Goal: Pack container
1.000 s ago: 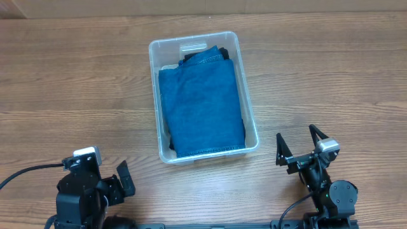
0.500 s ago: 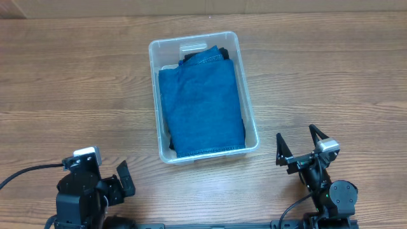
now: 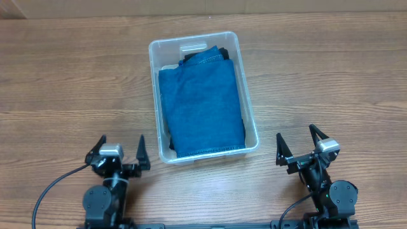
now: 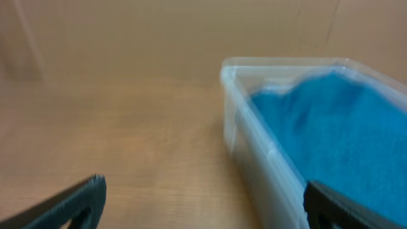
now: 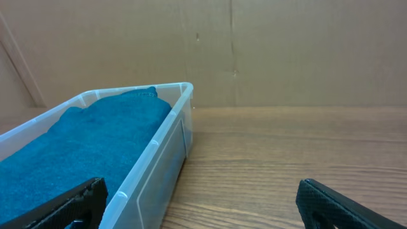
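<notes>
The clear plastic container stands in the middle of the wooden table, filled by folded blue denim with a dark cloth under its far end. It also shows in the left wrist view and in the right wrist view. My left gripper is open and empty near the front edge, just left of the container's near corner. My right gripper is open and empty, right of the container's near corner. In the wrist views the left gripper and right gripper hold nothing.
A brown cardboard wall stands along the table's far side. Bare wood lies on both sides of the container.
My left arm has moved from the near left corner forward and slightly to the right and turned toward the container, fingers now spread. The right arm and the container have not moved.
</notes>
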Controlling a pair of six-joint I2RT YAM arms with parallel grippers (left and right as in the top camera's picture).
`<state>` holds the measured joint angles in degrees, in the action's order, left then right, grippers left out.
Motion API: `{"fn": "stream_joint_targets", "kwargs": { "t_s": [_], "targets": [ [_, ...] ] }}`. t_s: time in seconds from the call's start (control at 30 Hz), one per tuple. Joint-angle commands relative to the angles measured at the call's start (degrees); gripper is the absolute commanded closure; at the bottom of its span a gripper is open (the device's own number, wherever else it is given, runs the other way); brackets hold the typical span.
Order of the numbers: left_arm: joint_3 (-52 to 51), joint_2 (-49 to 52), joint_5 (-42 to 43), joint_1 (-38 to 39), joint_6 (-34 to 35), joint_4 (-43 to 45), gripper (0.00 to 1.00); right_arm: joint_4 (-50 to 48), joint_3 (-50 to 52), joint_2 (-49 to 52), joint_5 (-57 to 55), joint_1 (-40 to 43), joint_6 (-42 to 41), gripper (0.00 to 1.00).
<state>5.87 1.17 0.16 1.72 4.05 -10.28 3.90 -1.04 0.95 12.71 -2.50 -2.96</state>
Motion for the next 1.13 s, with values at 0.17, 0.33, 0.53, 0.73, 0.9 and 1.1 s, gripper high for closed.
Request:
{"fn": "stream_joint_targets", "kwargs": {
  "t_s": [0.17, 0.33, 0.53, 0.73, 0.9, 1.1],
  "targets": [
    [-5.57, -0.98, 2.23, -0.55, -1.31, 6.03, 0.0, -0.44, 0.55, -0.35, 0.26, -0.11, 0.15, 0.0],
    [-5.57, -0.96, 2.23, -0.48, -1.31, 6.03, 0.0, -0.46, 0.55, -0.35, 0.26, -0.11, 0.15, 0.0],
    [-5.57, -0.92, 2.23, -0.48, -1.31, 6.03, 0.0, -0.46, 0.55, -0.35, 0.26, -0.11, 0.15, 0.0],
    [-5.57, -0.92, 2.23, -0.48, -1.29, 6.03, 0.0, -0.44, 0.55, -0.35, 0.26, -0.11, 0.13, 0.0],
    [-5.57, -0.92, 2.23, -0.48, -1.31, 6.01, 0.0, -0.46, 0.55, -0.35, 0.26, -0.11, 0.15, 0.0],
    [-5.57, -0.92, 2.23, -0.48, -1.31, 6.01, 0.0, -0.46, 0.55, -0.35, 0.26, -0.11, 0.15, 0.0]
  ]
}}
